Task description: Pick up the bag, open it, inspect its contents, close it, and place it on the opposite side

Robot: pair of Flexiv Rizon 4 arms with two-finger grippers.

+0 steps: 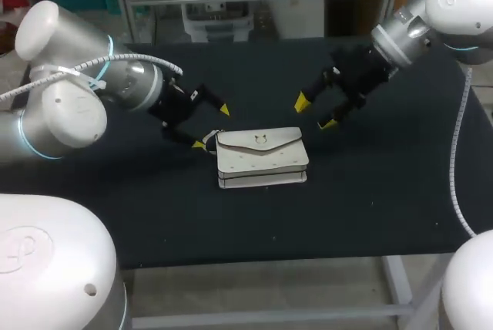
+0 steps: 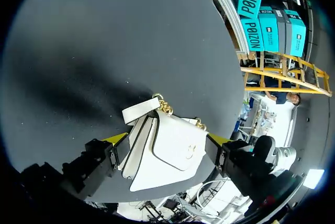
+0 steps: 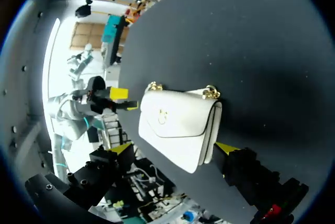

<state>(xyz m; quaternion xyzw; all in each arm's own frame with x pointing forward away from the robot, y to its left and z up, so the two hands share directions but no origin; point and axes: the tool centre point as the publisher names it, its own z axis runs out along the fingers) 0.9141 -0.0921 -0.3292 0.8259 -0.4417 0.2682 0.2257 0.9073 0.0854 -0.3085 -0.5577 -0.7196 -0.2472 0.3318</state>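
On table, bag (chain wrist-views only)

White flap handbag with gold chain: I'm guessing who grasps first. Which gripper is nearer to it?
Left. The left gripper sits open at the white flap handbag's left end, nearly touching it. The right gripper hangs open beyond its right end, apart from it.

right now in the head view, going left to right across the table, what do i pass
left arm, jaws open by the bag's left end → white bag, flap shut, lying flat → right arm, jaws open above the bag's right end
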